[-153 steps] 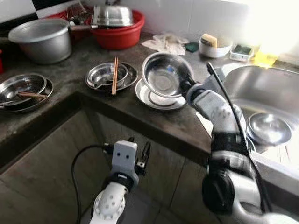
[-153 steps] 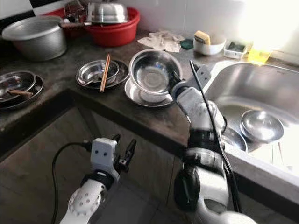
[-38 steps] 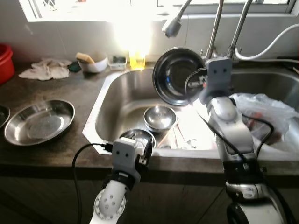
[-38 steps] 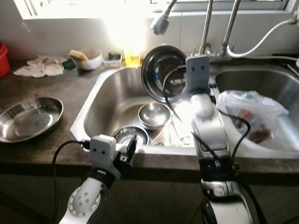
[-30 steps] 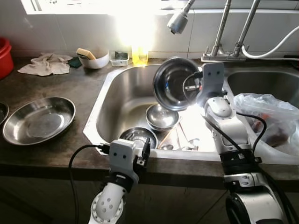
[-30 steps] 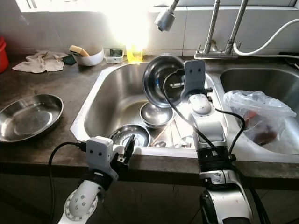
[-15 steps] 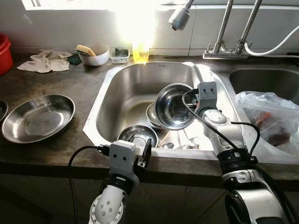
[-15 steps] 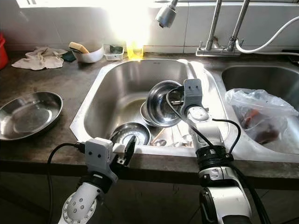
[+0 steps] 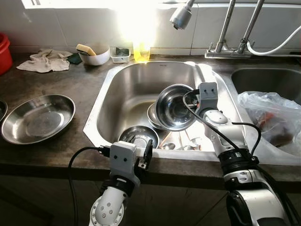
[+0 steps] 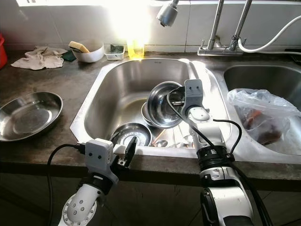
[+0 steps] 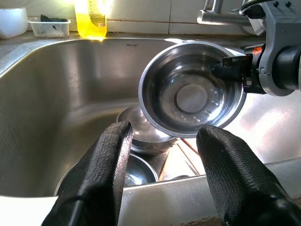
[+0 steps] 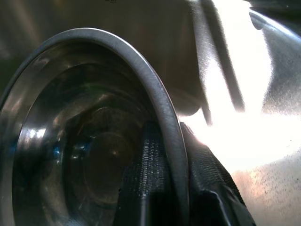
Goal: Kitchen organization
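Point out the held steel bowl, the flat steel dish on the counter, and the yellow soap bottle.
held steel bowl (image 9: 175, 107), left eye view, inner base.
flat steel dish (image 9: 37, 118), left eye view, middle.
yellow soap bottle (image 11: 91, 19), left wrist view, body.

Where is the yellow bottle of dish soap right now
The yellow bottle stands on the ledge behind the sink, at its back rim under the bright window, just right of the small clear tray and the white bowl.

1. The steel bowl covers most of the smaller bowl beneath it;
2. glare washes out the yellow bottle;
3. the red tub is cut by the frame edge;
4. the plastic bag's contents stay indistinct.
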